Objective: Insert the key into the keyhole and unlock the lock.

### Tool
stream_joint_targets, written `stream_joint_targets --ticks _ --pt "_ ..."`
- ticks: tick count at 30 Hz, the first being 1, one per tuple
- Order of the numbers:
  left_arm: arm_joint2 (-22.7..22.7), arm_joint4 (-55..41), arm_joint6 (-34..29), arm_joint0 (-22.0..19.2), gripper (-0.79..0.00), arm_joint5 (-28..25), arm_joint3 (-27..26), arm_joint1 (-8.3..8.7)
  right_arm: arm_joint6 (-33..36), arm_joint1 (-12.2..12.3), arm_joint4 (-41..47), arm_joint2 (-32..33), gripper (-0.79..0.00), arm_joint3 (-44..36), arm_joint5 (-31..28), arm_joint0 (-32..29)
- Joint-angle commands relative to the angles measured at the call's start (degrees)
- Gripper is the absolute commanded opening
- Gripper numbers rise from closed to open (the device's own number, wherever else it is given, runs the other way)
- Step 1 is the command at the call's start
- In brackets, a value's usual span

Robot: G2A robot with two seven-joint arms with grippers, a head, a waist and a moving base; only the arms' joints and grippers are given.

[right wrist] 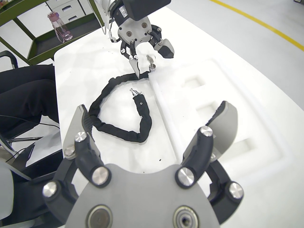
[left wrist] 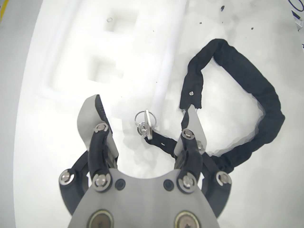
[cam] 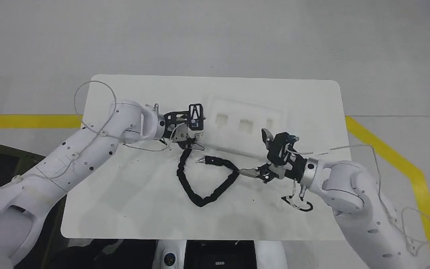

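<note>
A black fabric-sleeved chain lock (cam: 201, 198) lies in a loop on the white table. Its lock head, with the key (left wrist: 148, 123) and a key ring standing in the keyhole, rests well below the fingers of my left gripper (left wrist: 143, 104), which is open and touches neither. Both left fingers stand clear of the sleeve. The chain's other end, a bare metal pin (right wrist: 135, 92), lies free on the table, apart from the lock head (right wrist: 152, 67). My right gripper (right wrist: 153, 106) is open, hovering high above the table with nothing held.
A white foam tray (cam: 269, 111) with square recesses lies along the back of the table, its edge touching the lock head. A thin black cable loop (cam: 299, 202) sits by the right arm. A green cart (right wrist: 35, 46) holding a bottle stands beyond the table's far end.
</note>
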Motion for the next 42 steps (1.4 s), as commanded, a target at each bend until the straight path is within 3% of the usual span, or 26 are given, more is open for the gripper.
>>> stream_joint_targets --ticks 1,8,18,26,33,42 --pt "-1.35 1.12 4.74 0.28 0.000 -0.39 0.63 0.09 -1.92 0.00 -0.37 0.53 0.000 0.33 -0.47 0.24" --pt "-4.55 8.08 22.36 1.37 0.000 -1.46 6.53 -0.40 -11.42 -0.10 -6.24 2.75 0.000 5.59 -2.83 3.51" --pt "-6.11 17.05 45.35 -0.16 0.000 -0.10 20.14 -3.17 -19.48 -0.22 -14.86 4.29 0.000 15.02 -2.69 9.77" --pt "-7.01 22.74 54.15 -2.65 0.000 -0.06 27.03 -4.65 -21.77 0.08 -18.59 6.89 0.000 17.02 -2.05 12.28" --pt "-7.34 31.59 62.27 -4.73 0.000 1.60 30.31 -4.76 -18.38 0.49 -20.87 8.33 0.000 16.69 -2.79 14.94" --pt "-7.89 34.06 63.41 -6.41 -0.001 1.56 33.15 -5.13 -17.93 0.53 -20.38 8.67 -0.001 17.53 -2.54 15.83"
